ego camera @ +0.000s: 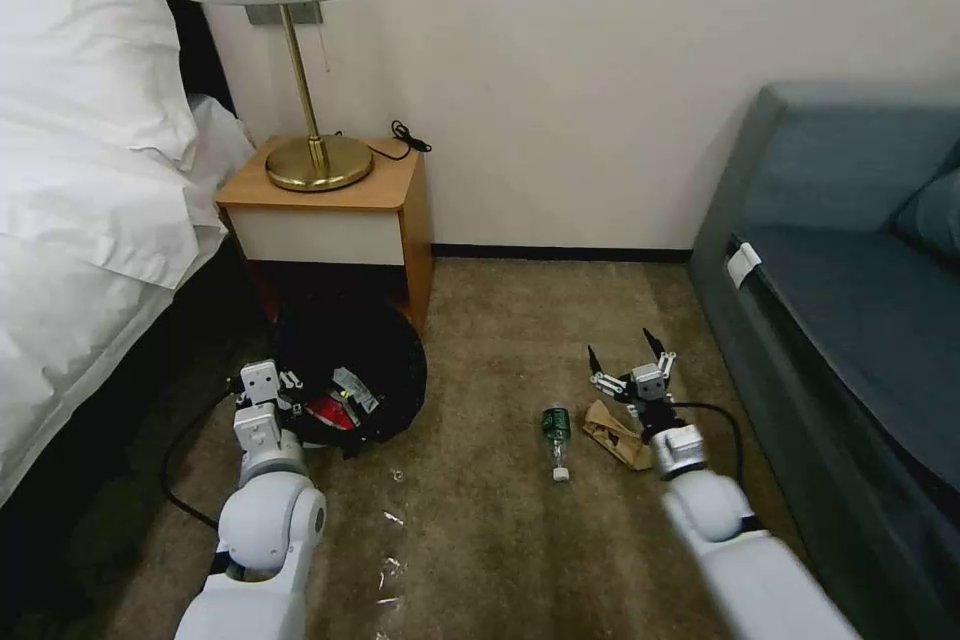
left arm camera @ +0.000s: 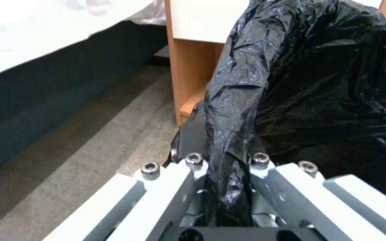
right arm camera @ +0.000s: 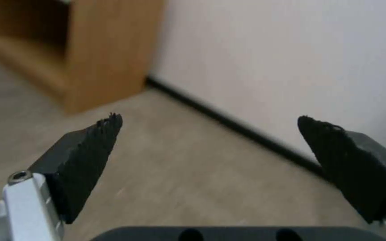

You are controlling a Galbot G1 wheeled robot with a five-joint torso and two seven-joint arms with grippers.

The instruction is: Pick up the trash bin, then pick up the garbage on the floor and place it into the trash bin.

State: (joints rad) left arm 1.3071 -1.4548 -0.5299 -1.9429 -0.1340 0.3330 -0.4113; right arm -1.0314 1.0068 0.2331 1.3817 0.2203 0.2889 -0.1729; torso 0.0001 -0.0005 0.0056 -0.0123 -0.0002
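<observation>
The trash bin (ego camera: 392, 360), lined with a crinkly black bag, hangs tilted in front of the nightstand. My left gripper (ego camera: 292, 388) is shut on its rim. In the left wrist view the bag's folded edge (left arm camera: 233, 110) is pinched between the left gripper (left arm camera: 226, 167) fingers. A red-white wrapper (ego camera: 328, 412) and another flat wrapper (ego camera: 356, 388) lie inside the bin. On the carpet lie a small green-labelled bottle (ego camera: 556, 432) with a white cap and crumpled brown paper (ego camera: 614, 432). My right gripper (ego camera: 626, 356) hovers open just beyond the paper, nothing between its fingers (right arm camera: 90, 150).
A wooden nightstand (ego camera: 330, 210) with a brass lamp (ego camera: 312, 160) stands against the wall. The white bed (ego camera: 80, 180) is at the left, a blue-grey sofa (ego camera: 850, 300) at the right. A black cable (ego camera: 178, 480) loops from my left arm. Small clear scraps (ego camera: 390, 520) lie nearby.
</observation>
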